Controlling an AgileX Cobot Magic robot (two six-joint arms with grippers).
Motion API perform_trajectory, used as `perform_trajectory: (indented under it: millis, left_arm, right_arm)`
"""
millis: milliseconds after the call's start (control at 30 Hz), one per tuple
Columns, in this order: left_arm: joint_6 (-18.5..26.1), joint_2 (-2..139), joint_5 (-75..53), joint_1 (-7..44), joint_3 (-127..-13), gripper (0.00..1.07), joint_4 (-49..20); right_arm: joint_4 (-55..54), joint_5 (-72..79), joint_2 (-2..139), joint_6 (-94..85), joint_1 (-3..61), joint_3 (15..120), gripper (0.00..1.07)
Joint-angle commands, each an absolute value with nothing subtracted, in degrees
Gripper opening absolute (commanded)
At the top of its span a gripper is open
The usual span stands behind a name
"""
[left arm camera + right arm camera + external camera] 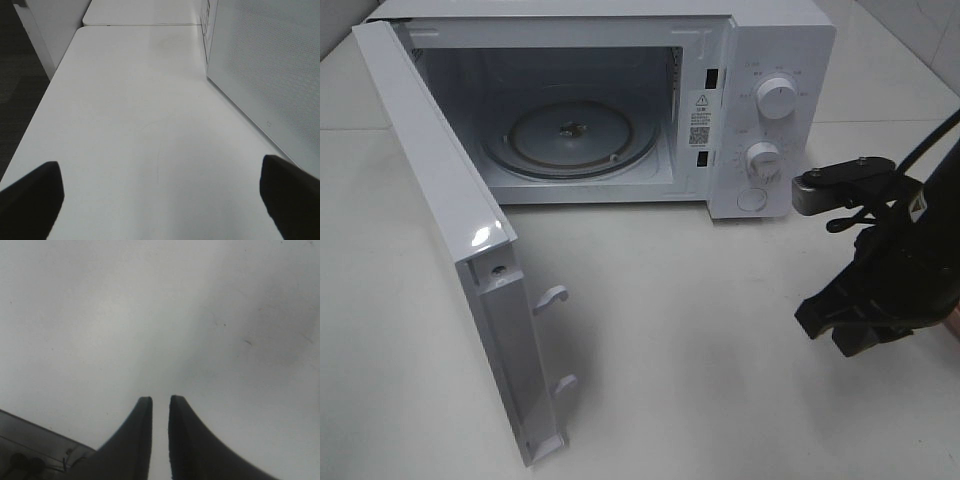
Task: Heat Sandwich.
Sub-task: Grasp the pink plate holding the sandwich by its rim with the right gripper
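The white microwave (760, 60) stands at the back of the table with its door (450, 230) swung wide open to the left. Its glass turntable (570, 135) is bare. The sandwich is out of view in every frame. My right gripper (828, 330) hangs low over the table, right of the microwave's front. In the right wrist view the right gripper (160, 400) shows only a narrow gap between its dark fingers, with bare table behind it. My left gripper (160, 200) is spread wide and empty over the tabletop, beside the door's perforated panel (270, 75).
The white table (700, 350) stretches in front of the microwave. The open door juts toward the front left edge. Two control knobs (777, 97) sit on the microwave's right panel. In the left wrist view dark floor (20, 75) lies beyond the table's edge.
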State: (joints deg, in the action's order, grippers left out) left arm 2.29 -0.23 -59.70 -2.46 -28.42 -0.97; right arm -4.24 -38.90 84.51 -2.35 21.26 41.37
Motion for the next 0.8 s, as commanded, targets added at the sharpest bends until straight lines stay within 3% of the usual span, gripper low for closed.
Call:
perform_trajectory:
  millis: [33,333,500,533,567,700,800]
  left_arm:
    - [2.06,-1.89,-59.36,-2.46,-28.36,0.99,-0.97]
    - [2.06,-1.89,-59.36,-2.46,-28.36,0.99,-0.97]
    - [2.06,-1.89,-59.36,-2.46,-28.36,0.99,-0.97]
    - [2.06,-1.89,-59.36,-2.46,-28.36,0.99,-0.97]
    - [2.06,-1.89,-59.36,-2.46,-28.36,0.99,-0.97]
    - [2.06,-1.89,-59.36,-2.46,-28.36,0.99,-0.97]
    - [2.06,-1.89,-59.36,-2.46,-28.36,0.99,-0.97]
  right_arm:
    - [-0.46,-43.43,81.13,-2.98,20.8,41.37,0.18]
    - [1.49,-46.58,77.86,-3.09,13.87,41.37,0.28]
    - [1.66,-46.07,77.86,-3.09,8.59,41.37,0.46]
    - [1.95,-45.84,77.86,-3.09,8.25,41.37,0.55]
    - [1.95,-45.84,77.86,-3.09,8.25,41.37,0.55]
    - [5.21,-45.55,77.86,-2.81,7.28,42.8,0.86]
    - [6.93,-45.49,77.86,-2.01,7.28,43.72,0.94]
